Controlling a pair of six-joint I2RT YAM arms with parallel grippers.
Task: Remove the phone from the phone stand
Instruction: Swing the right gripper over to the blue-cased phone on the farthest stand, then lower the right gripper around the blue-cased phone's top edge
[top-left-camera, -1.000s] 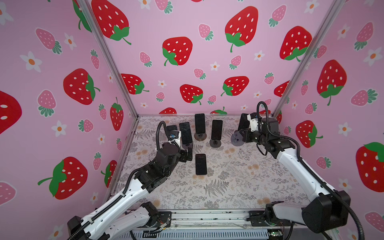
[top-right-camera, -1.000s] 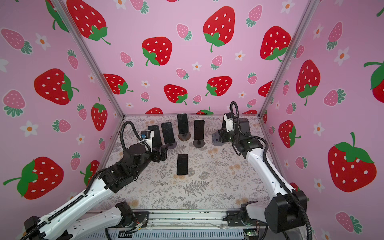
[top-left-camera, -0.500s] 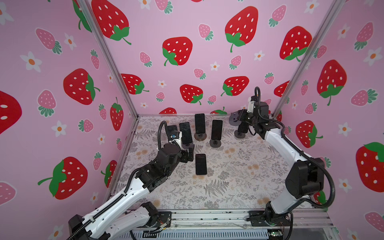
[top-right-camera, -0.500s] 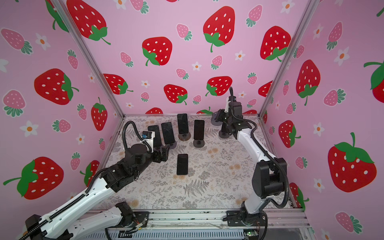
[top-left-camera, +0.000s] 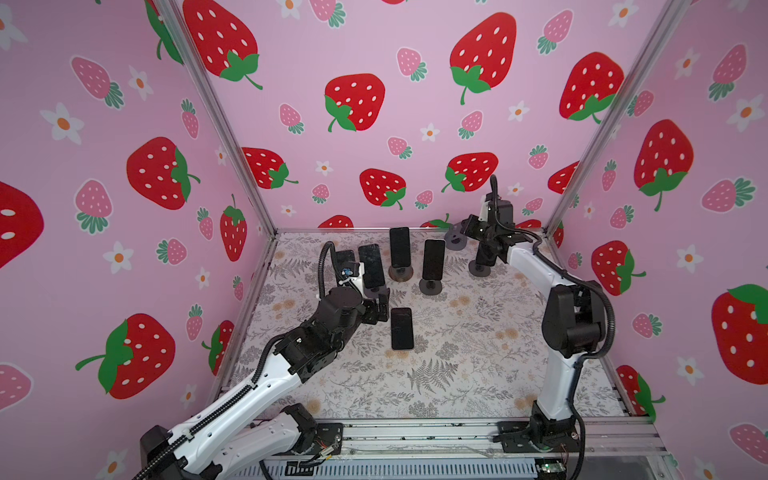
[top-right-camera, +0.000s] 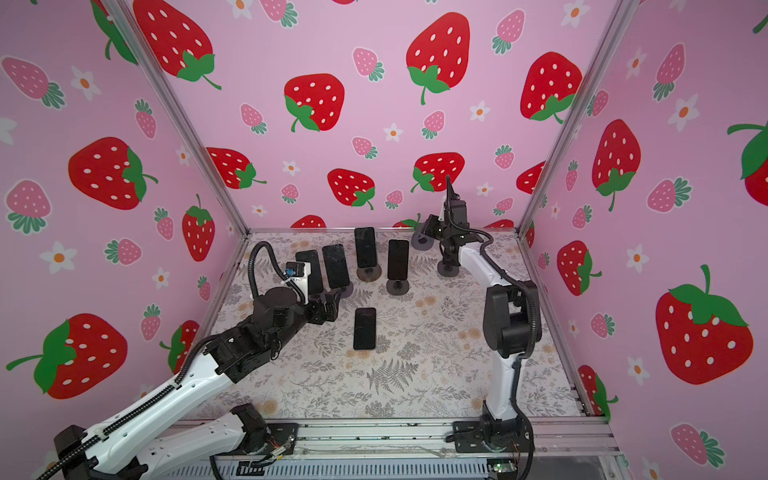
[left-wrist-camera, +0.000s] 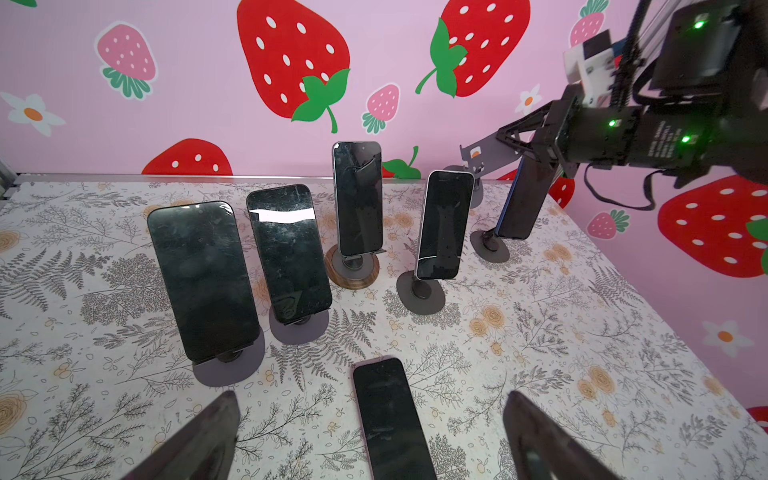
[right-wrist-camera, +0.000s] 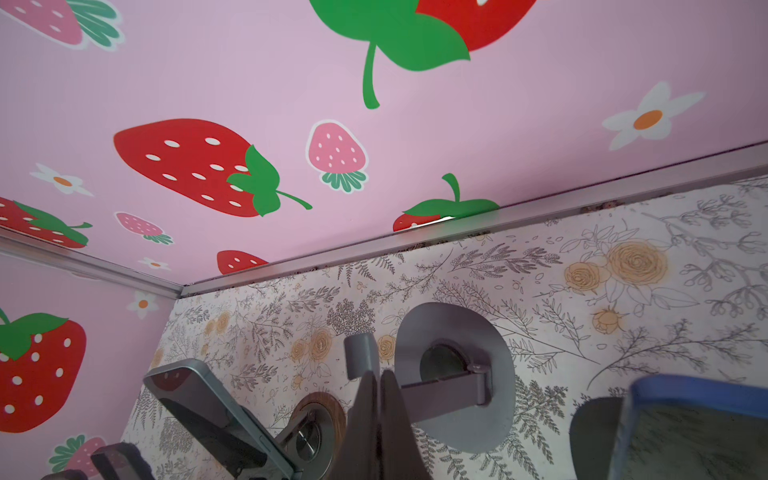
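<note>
The right arm (top-left-camera: 569, 320) has folded up. A second ago it lay stretched low along the right side. Half a second ago its elbow was already raised, and now it stands tall over its base. The right tool (top-left-camera: 467, 231) has swung back and to the left with it and now sits close to the rear wall (top-left-camera: 374, 187). The empty grey stand (top-left-camera: 454, 240) pinched between the tool's tips has travelled along. A second ago its round base was low, near the tabletop (top-left-camera: 457, 353). It now hangs in the air just ahead of the tool, a little further left than half a second ago.
</note>
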